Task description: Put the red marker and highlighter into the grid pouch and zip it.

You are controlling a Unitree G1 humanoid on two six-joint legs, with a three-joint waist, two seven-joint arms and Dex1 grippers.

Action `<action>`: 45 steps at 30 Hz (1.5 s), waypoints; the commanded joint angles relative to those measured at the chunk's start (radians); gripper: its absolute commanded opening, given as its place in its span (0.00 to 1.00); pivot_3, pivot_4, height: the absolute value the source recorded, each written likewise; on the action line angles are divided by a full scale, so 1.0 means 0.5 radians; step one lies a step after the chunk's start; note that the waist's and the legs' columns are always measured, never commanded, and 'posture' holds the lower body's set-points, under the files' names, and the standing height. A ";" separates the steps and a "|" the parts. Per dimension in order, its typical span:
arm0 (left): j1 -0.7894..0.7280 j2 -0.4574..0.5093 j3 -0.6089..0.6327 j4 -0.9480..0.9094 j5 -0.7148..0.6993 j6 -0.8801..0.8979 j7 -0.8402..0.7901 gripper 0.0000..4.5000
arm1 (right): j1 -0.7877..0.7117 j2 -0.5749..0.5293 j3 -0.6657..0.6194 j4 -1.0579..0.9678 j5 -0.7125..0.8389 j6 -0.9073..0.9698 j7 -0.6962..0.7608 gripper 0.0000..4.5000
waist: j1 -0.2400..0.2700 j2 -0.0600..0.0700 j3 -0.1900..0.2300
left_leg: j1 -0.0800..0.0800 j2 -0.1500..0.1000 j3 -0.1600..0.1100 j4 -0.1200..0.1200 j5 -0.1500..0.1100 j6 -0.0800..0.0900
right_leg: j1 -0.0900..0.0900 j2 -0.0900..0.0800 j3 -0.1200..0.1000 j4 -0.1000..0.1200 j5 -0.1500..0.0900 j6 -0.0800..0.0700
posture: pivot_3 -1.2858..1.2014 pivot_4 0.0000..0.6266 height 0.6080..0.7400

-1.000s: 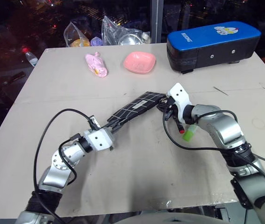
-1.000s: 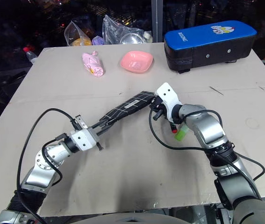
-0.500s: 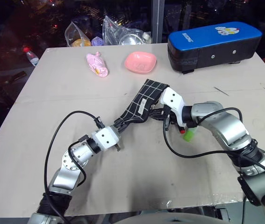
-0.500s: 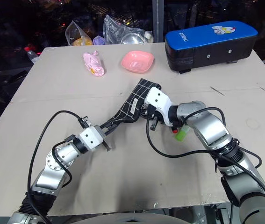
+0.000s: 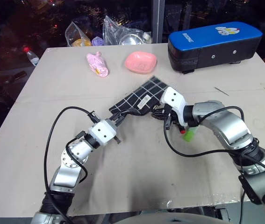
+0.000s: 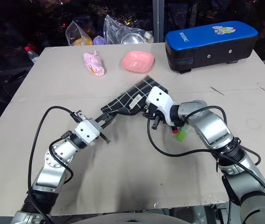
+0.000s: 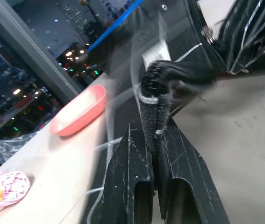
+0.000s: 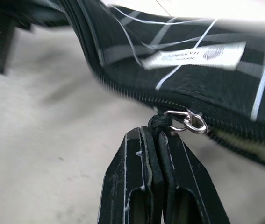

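Tabletop [image 5: 137, 186] unchanged, but grid pouch [image 5: 139, 100] has swung flatter, label up.

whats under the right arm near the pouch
The highlighter and the red marker lie on the table, partly covered by the right gripper and its wrist. Their full lengths are hidden.

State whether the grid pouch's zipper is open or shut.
Open, at least partly: beside the zipper pull the grid pouch gapes, tan lining showing.

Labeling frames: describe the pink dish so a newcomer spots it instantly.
Start at the big blue-topped black case along the table's far edge. Just to its left sits the pink dish, a shallow squarish bowl. The pink item further left is a crumpled wrapper, not an open dish.
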 commanded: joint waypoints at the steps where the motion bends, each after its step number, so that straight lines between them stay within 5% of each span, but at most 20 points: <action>1: 0.009 -0.009 0.055 -0.099 -0.010 -0.025 0.042 0.00 | -0.047 0.010 -0.063 -0.015 0.001 -0.025 -0.009 0.01 | -0.001 0.000 0.000 | 0.000 0.000 0.000 0.000 0.000 0.000 | 0.000 0.000 0.000 0.000 0.000 0.000 | 0.52 0.24 0.96; 21: -0.030 -0.025 -0.034 -0.040 0.063 -0.050 -0.005 0.00 | -0.180 0.182 0.001 -0.292 0.202 0.108 0.047 0.01 | 0.000 0.000 0.000 | 0.000 0.000 0.000 0.000 0.000 0.000 | 0.000 0.000 -0.001 0.000 0.000 0.000 | 0.52 0.24 0.96; 34: -0.053 -0.035 -0.059 -0.008 0.067 -0.067 -0.020 0.00 | -0.262 0.312 0.233 -0.113 -0.001 -0.148 0.029 0.01 | -0.003 0.000 0.000 | 0.000 0.000 -0.001 0.000 0.000 0.000 | 0.000 0.001 -0.001 0.000 0.000 0.000 | 0.52 0.24 0.96; 37: -0.033 -0.043 -0.037 -0.010 0.058 -0.049 0.001 0.00 | -0.229 0.206 0.119 -0.111 0.037 -0.183 0.111 0.20 | 0.000 0.000 0.000 | 0.000 0.000 -0.001 0.000 0.000 0.000 | 0.000 0.001 -0.001 0.000 0.000 0.000 | 0.52 0.24 0.96; 43: -0.018 -0.041 0.023 -0.016 0.017 -0.011 0.022 0.00 | -0.081 -0.069 -0.364 -0.369 0.385 0.049 0.226 0.84 | 0.019 0.000 0.000 | -0.001 -0.001 -0.001 0.000 0.000 0.000 | 0.001 0.000 -0.002 -0.002 0.000 0.000 | 0.52 0.24 0.96; 45: -0.023 -0.036 0.028 -0.017 0.013 -0.008 0.018 0.00 | -0.005 -0.190 -0.466 -0.466 0.509 0.121 0.294 0.84 | 0.021 0.000 0.000 | -0.002 0.000 -0.001 0.000 0.000 0.000 | 0.000 0.000 -0.002 -0.003 0.000 0.000 | 0.52 0.24 0.96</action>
